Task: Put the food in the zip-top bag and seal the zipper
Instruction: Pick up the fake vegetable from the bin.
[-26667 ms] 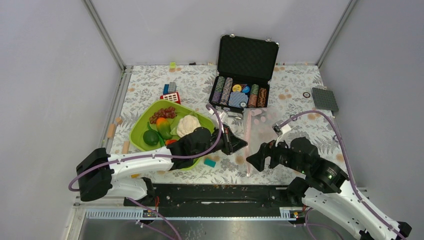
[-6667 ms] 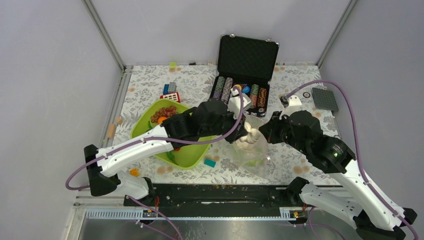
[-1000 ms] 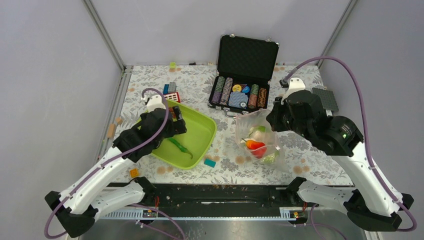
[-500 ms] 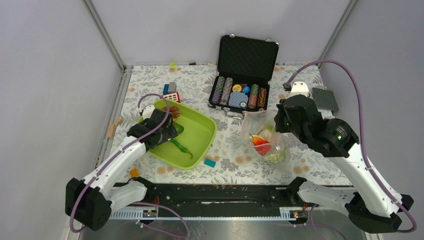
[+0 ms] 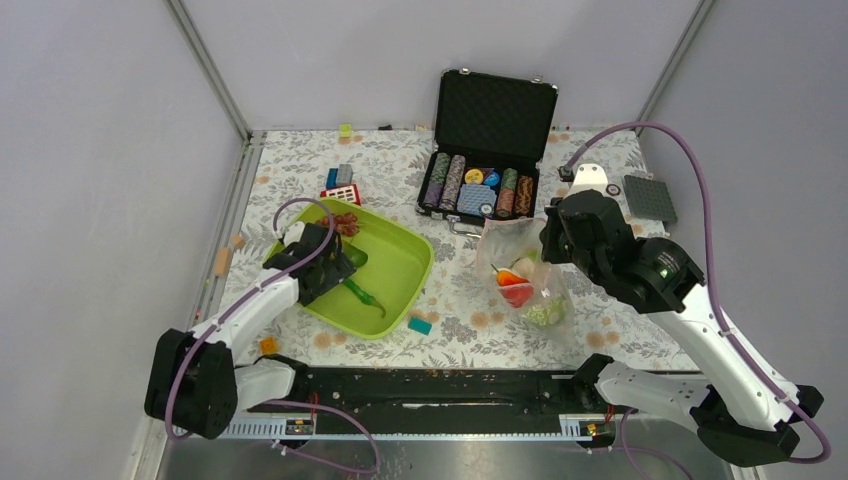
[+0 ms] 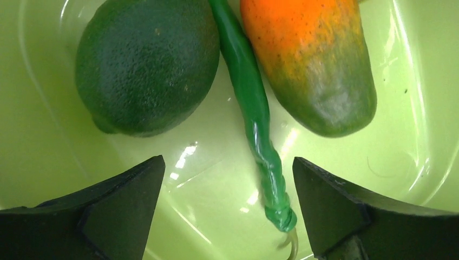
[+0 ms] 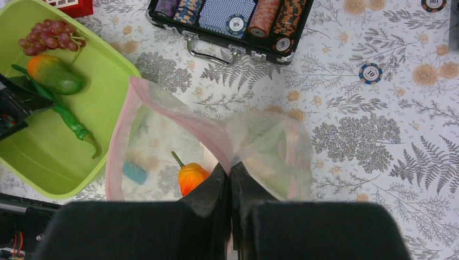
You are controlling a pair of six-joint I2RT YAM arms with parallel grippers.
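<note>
My right claw (image 7: 230,181) pinches the clear crinkly plastic zip-top bag (image 7: 270,146), partly filled. My left claw (image 6: 227,211) is spread wide. Just ahead, unbagged: round dark green fruit (image 6: 146,65), long green pod (image 6: 254,114), orange-green fruit (image 6: 308,65). The pale pink zipper strip (image 7: 178,111) is unsealed.

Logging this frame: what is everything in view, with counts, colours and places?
zip-top bag: one, clear, pink zipper, held up right of the tray
food in the bag: orange-red pepper, pale green cabbage; rest unclear
tray: one, lime green, left of centre
dark green fruit, green pod, orange fruit, purple-red grapes: one each, in the tray
poker chip case: one, black, open, far edge, chip rows inside
loose chips: at least two, on the floral cloth
building blocks: several, mixed colours, around the tray
baseplate: one, grey, far right
left fingers: black, open, above the tray's food
right fingers: black, shut on the bag's mouth
</note>
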